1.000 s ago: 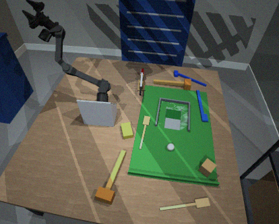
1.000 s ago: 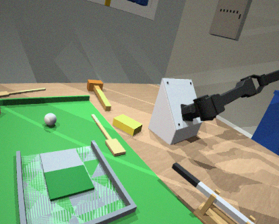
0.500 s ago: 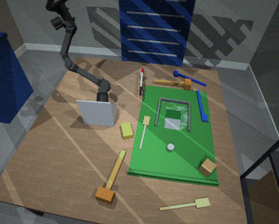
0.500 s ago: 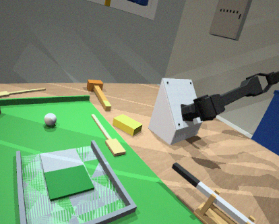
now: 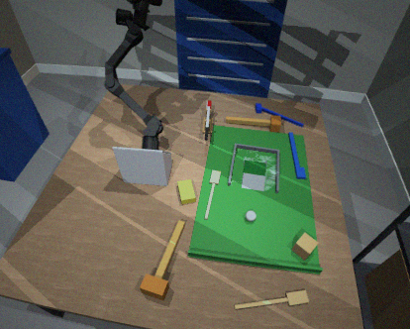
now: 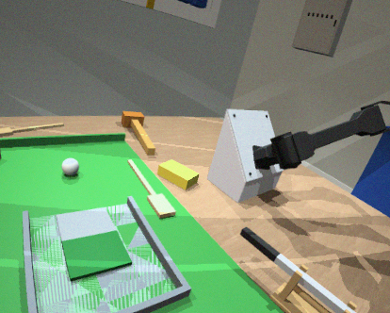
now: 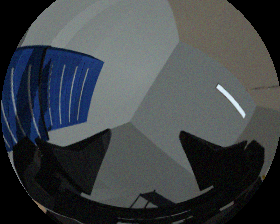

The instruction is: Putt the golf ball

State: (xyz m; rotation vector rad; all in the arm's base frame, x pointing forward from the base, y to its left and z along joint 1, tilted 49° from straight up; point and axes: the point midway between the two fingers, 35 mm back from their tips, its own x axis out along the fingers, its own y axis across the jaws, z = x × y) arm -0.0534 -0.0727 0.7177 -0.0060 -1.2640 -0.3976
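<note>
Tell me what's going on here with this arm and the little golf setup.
Nothing is being handled yet. The arm is raised high at the back left of the table, its gripper open and empty, with the wrist view showing only walls and a blue cabinet. The red putter rests on its wooden stand at the green mat's far edge. The golf ball sits on the mat in front of the ramp, untouched.
</note>
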